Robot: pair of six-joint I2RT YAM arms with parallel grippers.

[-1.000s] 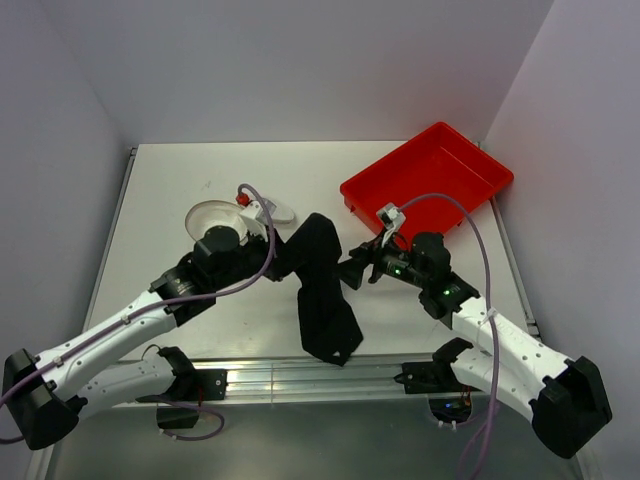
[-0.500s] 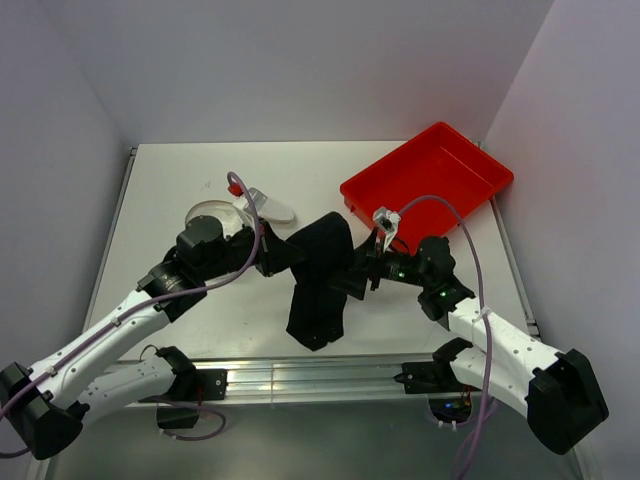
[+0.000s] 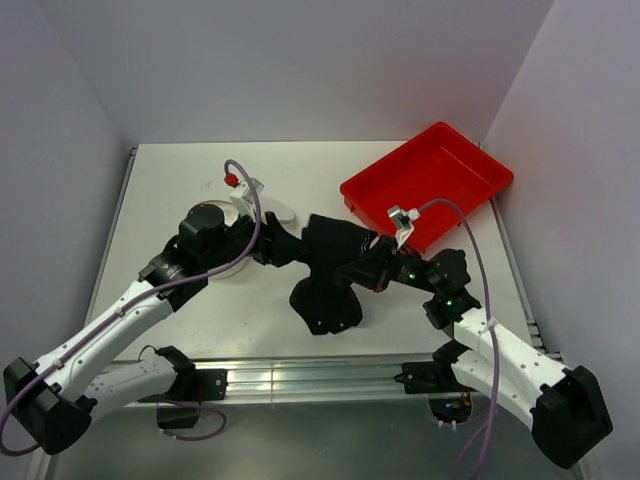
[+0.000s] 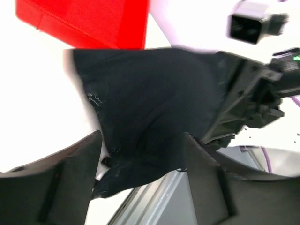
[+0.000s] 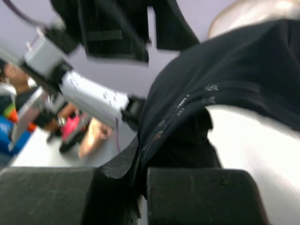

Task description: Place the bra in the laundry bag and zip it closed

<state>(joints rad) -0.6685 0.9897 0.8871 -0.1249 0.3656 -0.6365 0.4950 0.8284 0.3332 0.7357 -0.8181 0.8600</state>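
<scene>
- Bra (image 3: 328,280): black. It hangs over mid-table between the two arms, just right of the laundry bag (image 3: 278,212) and near the red tray (image 3: 430,175). None of it is in the bag.
- Change over the last second: the bra was a long strip trailing toward the near edge. Now it is gathered into a short, bunched bunch, with its lower part hanging clear of the table (image 3: 180,170).
- The right gripper has risen and turned.
- Left gripper (image 3: 287,248): at the bra's left upper edge. In the wrist view its fingers (image 4: 65,178) stand partly apart and dark cloth fills the gap. I read this as the gripper letting go of the cloth.
- Right gripper (image 3: 352,275): at the bra's right side. Its fingers (image 5: 201,197) are nearly together, with a thin fold of fabric pinched between them.
- Laundry bag: mostly hidden under the left arm's wrist, with only white mesh showing at its edge. I cannot tell how far the opening is unzipped.
- Judgement: compacting the bra suits a small drum-shaped bag. The next move is a new grip with the left gripper. Loose straps catching on the rim are the likely snag, and zipping is not yet begun.
</scene>
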